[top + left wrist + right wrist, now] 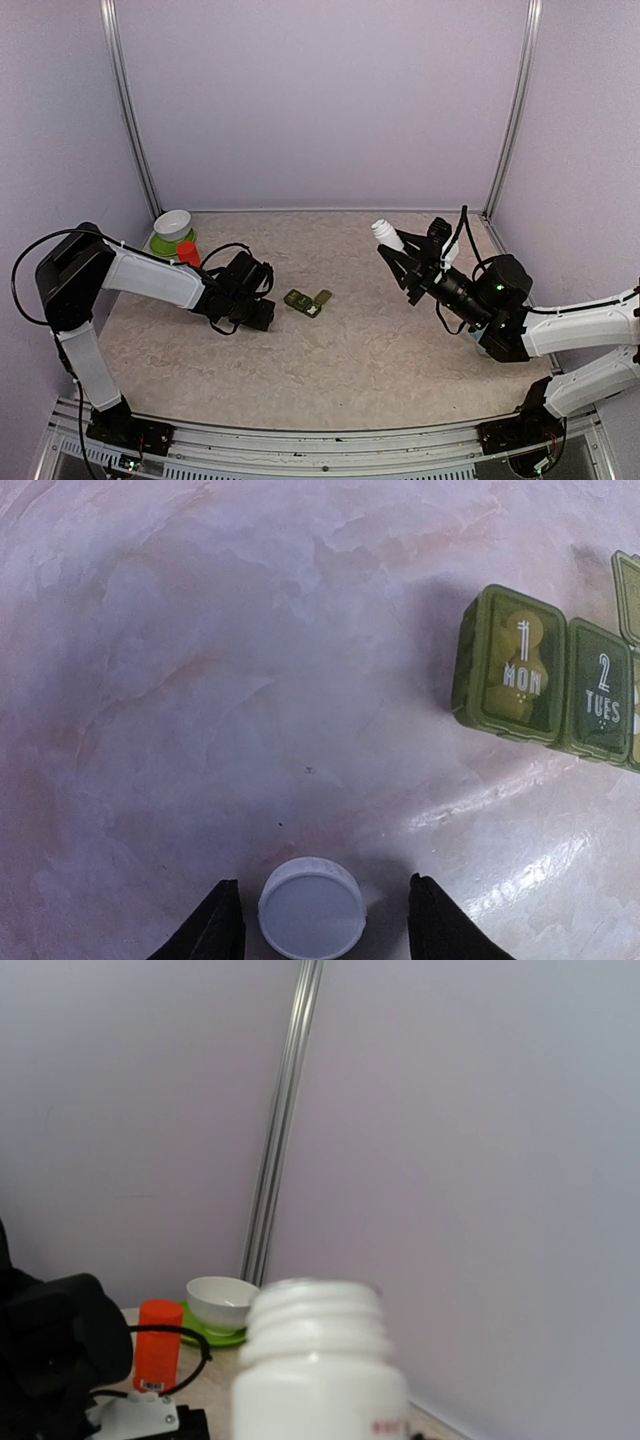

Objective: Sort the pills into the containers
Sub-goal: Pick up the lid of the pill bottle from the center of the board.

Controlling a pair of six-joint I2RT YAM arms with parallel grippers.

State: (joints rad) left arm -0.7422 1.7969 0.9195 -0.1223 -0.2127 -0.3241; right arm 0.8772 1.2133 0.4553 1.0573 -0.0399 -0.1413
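Note:
The containers [545,672] are a dark green strip marked MON and TUES, lying at the right of the left wrist view and mid-table in the top view [305,302]. One lid [628,580] stands open at the far end. Pale pills [523,635] show through the MON lid. My left gripper [323,883] is open and low over the table, with a white bottle cap [312,910] lying between its fingers [218,925], closer to the left one. My right gripper [402,254] is raised at the right, shut on an uncapped white bottle [318,1360] that tilts up and left.
A white bowl [173,224] sits on a green plate [160,245] at the back left, with an orange bottle [188,253] beside it, close to the left arm. Pale walls with metal posts [130,110] enclose the table on three sides.

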